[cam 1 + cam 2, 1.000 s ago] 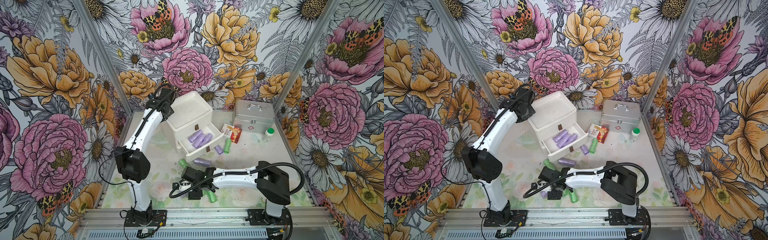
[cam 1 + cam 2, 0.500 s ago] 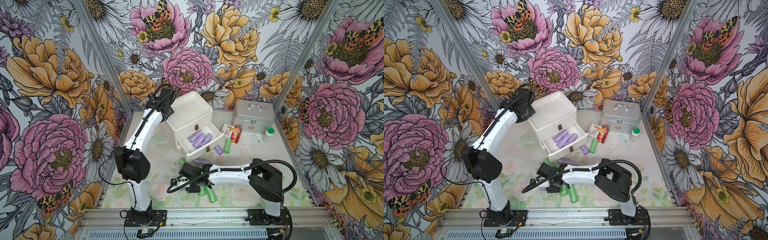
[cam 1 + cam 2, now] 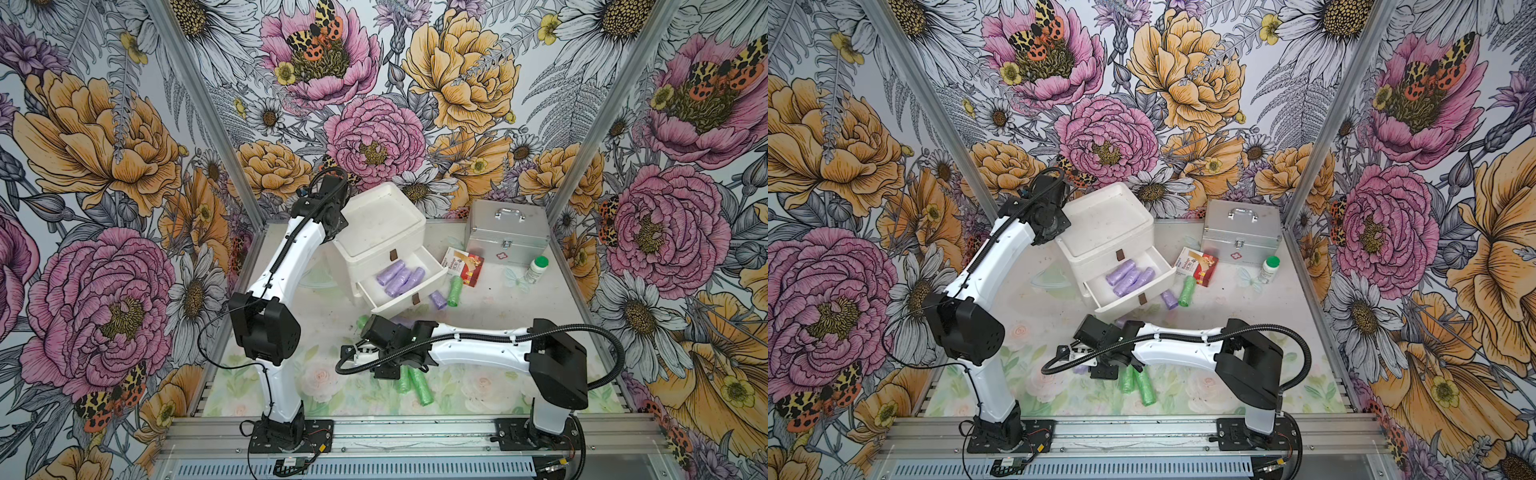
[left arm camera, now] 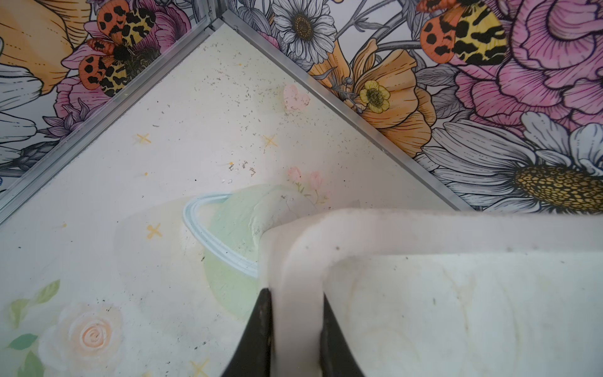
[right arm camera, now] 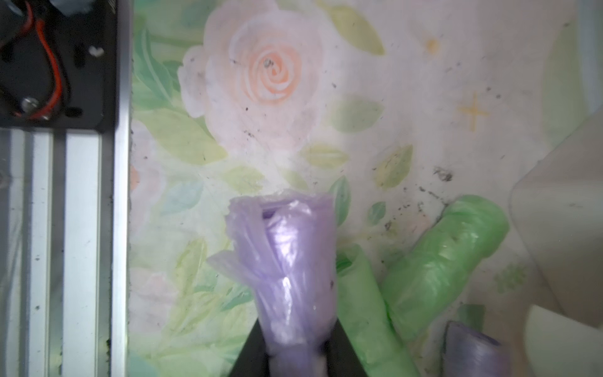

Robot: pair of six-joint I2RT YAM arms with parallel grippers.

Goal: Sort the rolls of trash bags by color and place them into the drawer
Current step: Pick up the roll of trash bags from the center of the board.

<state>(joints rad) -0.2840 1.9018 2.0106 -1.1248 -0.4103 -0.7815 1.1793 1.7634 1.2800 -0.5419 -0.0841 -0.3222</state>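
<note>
A lilac roll of trash bags (image 5: pixel 293 267) is gripped at one end by the right gripper (image 5: pixel 297 355). Its two dark jaws are drawn in to the roll's width, and the crumpled free end sticks out past the fingertips over the flowered mat (image 5: pixel 261 81). The left gripper (image 4: pixel 297 339) is pinched tight on the thick rim of the white drawer unit (image 4: pixel 424 228), close to a corner.

In both top views the right gripper's jaws are hidden beneath its own wrist and cable, so the held roll can barely be made out there. The left gripper's jaws are likewise covered by its wrist at the unit's far corner. The right wrist view is soft, and a second lilac roll (image 5: pixel 473 352) is cut off by the frame's edge.

Two green rolls (image 5: pixel 440 264) lie on the mat just beside the held roll. Whether the nearer one touches it cannot be told. The open drawer (image 3: pixel 409 297) stands apart from the right gripper, farther back on the table, and three lilac rolls (image 3: pixel 399 274) are laid side by side in it. Just in front of it, a short lilac roll (image 3: pixel 437 300) and a single green roll (image 3: pixel 455 291) lie next to each other, near a bandage box (image 3: pixel 463 266). A silver case (image 3: pixel 505 237) and a white bottle with a green cap (image 3: pixel 536 269) are set behind these.
</note>
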